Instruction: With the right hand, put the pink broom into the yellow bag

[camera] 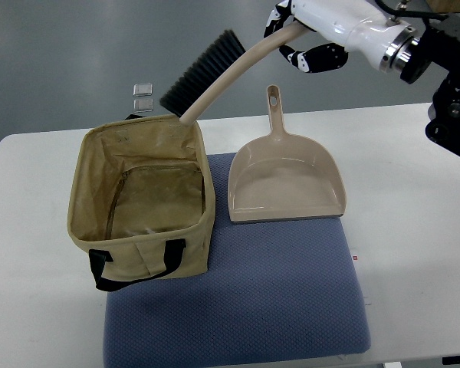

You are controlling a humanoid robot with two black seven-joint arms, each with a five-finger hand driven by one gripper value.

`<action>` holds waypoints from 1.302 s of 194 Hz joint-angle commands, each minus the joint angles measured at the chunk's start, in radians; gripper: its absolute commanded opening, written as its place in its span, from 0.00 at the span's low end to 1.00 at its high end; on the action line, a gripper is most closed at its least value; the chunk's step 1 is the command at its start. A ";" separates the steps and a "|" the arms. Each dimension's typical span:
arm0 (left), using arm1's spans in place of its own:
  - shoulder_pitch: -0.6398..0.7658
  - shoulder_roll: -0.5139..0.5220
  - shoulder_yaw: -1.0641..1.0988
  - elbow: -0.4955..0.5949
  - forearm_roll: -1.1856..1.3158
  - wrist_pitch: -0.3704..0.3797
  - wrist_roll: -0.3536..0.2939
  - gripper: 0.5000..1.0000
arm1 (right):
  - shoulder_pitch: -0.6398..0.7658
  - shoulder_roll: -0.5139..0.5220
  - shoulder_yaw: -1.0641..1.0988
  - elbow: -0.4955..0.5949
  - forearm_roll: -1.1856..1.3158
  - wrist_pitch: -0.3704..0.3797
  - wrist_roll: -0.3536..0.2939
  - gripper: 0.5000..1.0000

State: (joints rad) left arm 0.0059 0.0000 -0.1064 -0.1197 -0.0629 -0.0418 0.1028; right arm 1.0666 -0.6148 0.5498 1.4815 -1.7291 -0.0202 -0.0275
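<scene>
Right arm is seen entering from the upper right edge, white forearm with a metal wrist ring, black joint behind. Right hand (pixel 303 37) is raised at top centre, fingers (pixel 316 58) curled and closed round a handle; left arm is not seen

matt cloth bag (pixel 142 222), glossy plastic dustpan (pixel 285 184)

Right hand (pixel 307 42) is gripping broom (pixel 215 73) handle, holding it tilted above bag (pixel 142 203) back rim; dustpan (pixel 285 180) is lying beside on mat (pixel 291 291).
</scene>
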 commanded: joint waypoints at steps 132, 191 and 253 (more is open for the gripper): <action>0.000 0.000 0.001 0.000 0.000 -0.001 0.000 1.00 | -0.054 0.191 0.007 -0.017 -0.049 0.008 0.012 0.71; 0.000 0.000 0.001 0.000 0.000 -0.001 0.000 1.00 | -0.114 0.155 0.088 -0.018 -0.020 -0.035 0.011 0.71; -0.001 0.000 0.001 0.000 0.000 0.000 0.000 1.00 | -0.339 0.152 0.366 -0.069 0.401 -0.037 0.003 0.71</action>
State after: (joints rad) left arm 0.0061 0.0000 -0.1058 -0.1197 -0.0629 -0.0421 0.1028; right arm 0.7923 -0.4656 0.8312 1.4351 -1.5149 -0.0557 -0.0216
